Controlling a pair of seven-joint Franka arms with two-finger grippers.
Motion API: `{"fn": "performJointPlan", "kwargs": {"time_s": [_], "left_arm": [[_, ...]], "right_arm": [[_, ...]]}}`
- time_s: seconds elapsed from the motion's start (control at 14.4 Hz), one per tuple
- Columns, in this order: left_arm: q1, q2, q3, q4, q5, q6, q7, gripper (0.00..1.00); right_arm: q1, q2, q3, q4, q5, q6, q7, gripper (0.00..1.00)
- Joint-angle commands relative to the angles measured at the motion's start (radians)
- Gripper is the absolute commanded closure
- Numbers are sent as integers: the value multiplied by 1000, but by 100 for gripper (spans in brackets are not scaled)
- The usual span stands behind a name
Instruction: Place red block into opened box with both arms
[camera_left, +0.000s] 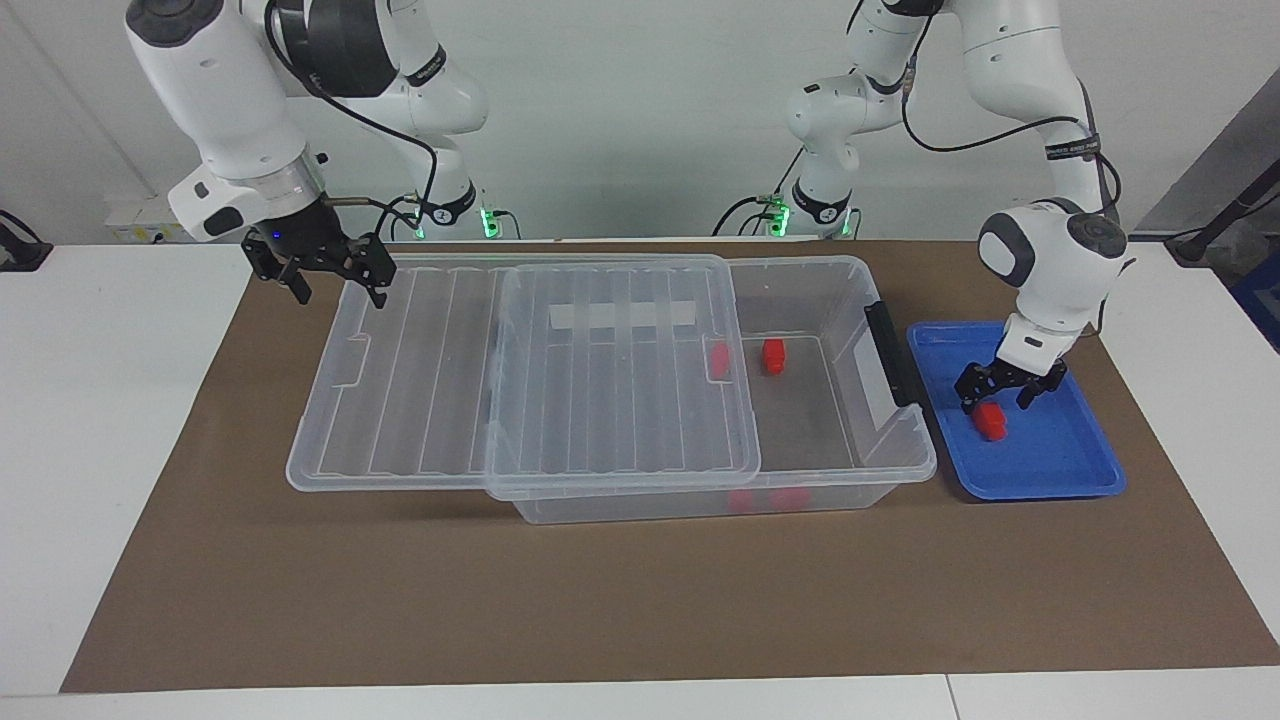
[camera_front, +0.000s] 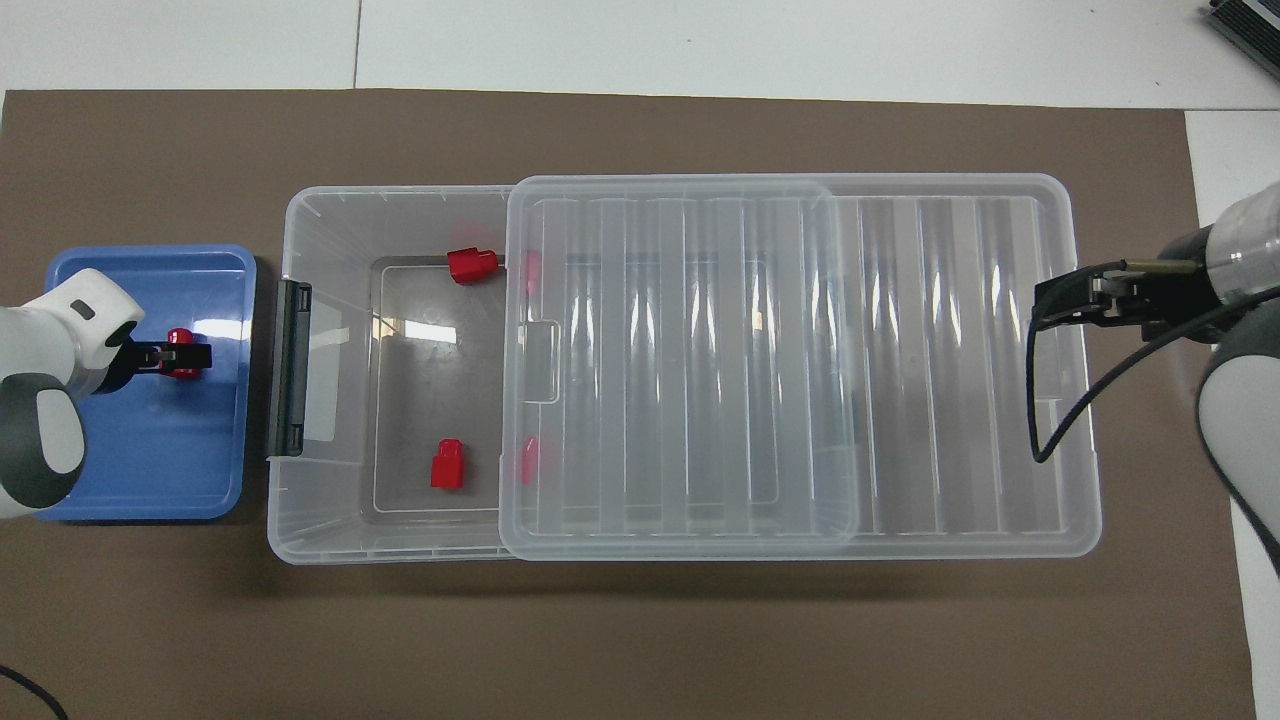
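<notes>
Counter (camera_left: 120, 420) is white, with a flat brown paper mat (camera_left: 600, 600) over most of it. The box (camera_left: 850, 470) is a clear rectangular plastic bin at the mat's middle, black latch (camera_left: 890, 350) on the end toward the left arm; its ribbed see-through lid (camera_left: 620, 400) is slid toward the right arm's end, leaving that latch end open. Shallow glossy blue tray (camera_left: 1060, 475) sits just beside the latch end. Right gripper (camera_left: 330, 275) is raised over the lid's outer end, jaws wide, empty. Left gripper (camera_left: 1000, 390) is down in the tray, jaws wide, straddling the red block (camera_left: 990, 420), a small bright chunky piece. Four more red blocks (camera_front: 470, 265) (camera_front: 445, 465) lie on the box floor.
</notes>
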Motion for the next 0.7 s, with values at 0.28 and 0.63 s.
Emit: {"fn": "performJointPlan", "kwargs": {"time_s": [0.28,0.63], "left_arm": [[0,25,2,5,1,38,17,0],[0,42,2,5,1,55,17,0]], "right_arm": [[-30,17,-3,100,-11,-73,8,0],[-40,-4,-3,76,-10,-93,6,0]]}}
